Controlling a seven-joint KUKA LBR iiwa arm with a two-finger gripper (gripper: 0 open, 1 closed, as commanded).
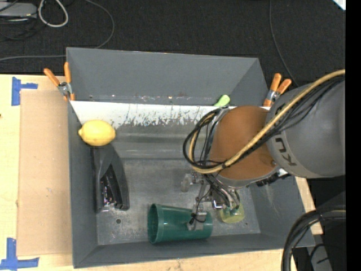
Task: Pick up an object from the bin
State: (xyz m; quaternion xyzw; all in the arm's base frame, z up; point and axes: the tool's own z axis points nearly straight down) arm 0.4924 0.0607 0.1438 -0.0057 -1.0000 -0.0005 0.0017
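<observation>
– Gripper (198, 218) first: where is it?
– Low at the near side of the bin (163, 78), right over the closed end of a dark green cup (168, 224). Whether it is apart or pressed together I cannot tell; the metal there is too tangled to read.
– And the cup?
– Plastic, lying on its side, with its open mouth to the left, close to the near wall.
– Anything beside it?
– A small yellowish clear thing (233, 213) just to the right. Well apart on the left lie a black stapler (111, 186) and a lemon (97, 133).
– The surface?
– Grey metal, scuffed and speckled, with sloping walls.
– Beyond it?
– Dark floor (169, 16) with loose cables (52, 7).
</observation>
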